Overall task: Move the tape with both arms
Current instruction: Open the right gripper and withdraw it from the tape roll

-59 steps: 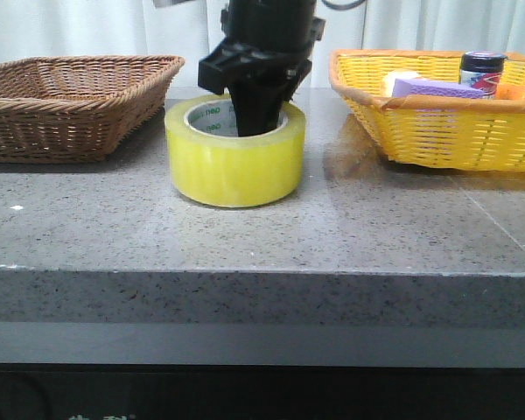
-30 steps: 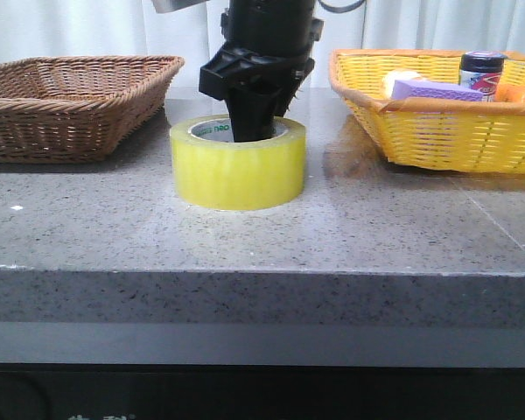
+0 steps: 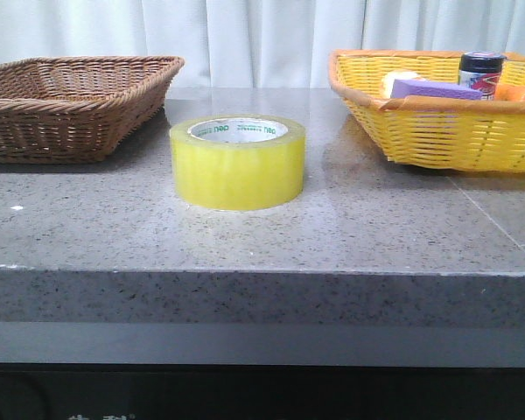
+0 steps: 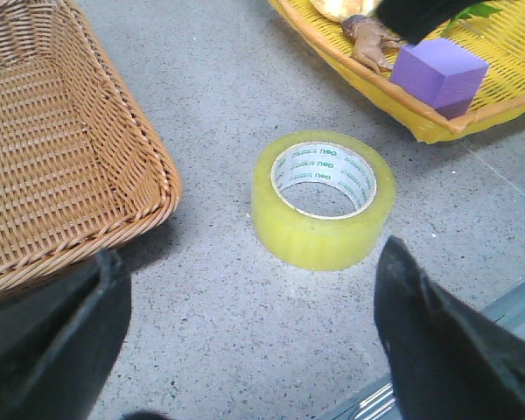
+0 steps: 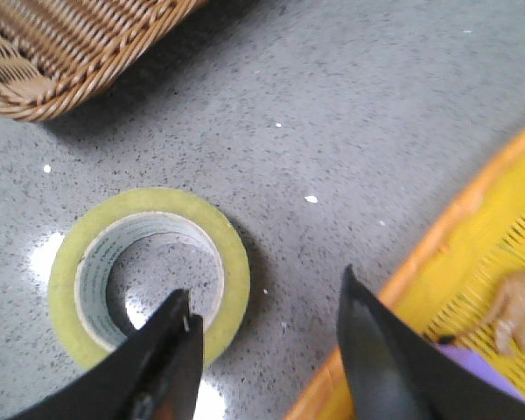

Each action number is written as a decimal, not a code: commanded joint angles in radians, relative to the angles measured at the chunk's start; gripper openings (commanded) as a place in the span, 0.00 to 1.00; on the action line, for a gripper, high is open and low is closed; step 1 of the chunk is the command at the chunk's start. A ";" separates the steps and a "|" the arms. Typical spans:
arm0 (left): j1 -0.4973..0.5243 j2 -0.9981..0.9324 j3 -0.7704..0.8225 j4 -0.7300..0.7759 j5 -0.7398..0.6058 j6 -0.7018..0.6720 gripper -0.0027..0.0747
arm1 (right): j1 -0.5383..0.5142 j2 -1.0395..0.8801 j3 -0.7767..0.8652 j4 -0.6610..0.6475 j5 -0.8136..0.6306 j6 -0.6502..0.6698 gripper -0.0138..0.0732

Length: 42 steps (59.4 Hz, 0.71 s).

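The tape (image 3: 238, 163) is a wide yellow roll with a white core and green lettering. It lies flat on the grey stone table between the two baskets, and nothing touches it. It also shows in the left wrist view (image 4: 324, 199) and in the right wrist view (image 5: 149, 274). My left gripper (image 4: 249, 337) is open and empty, above the table a little short of the roll. My right gripper (image 5: 267, 302) is open and empty, above the table, with one finger (image 5: 166, 354) over the roll's edge. Neither gripper shows in the front view.
A brown wicker basket (image 3: 70, 105) stands at the left, empty as far as I see. A yellow basket (image 3: 437, 109) at the right holds a purple block (image 3: 433, 87), a dark-lidded jar (image 3: 481, 70) and other items. The table's front edge (image 3: 262, 273) runs across the front.
The right gripper that stood inside the roll's core has let go and risen out of the front view. The tape now sits free on the table.
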 commanded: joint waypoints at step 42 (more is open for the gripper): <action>-0.012 0.069 -0.071 -0.016 -0.044 0.096 0.76 | -0.114 -0.809 0.786 0.111 -0.412 0.008 0.60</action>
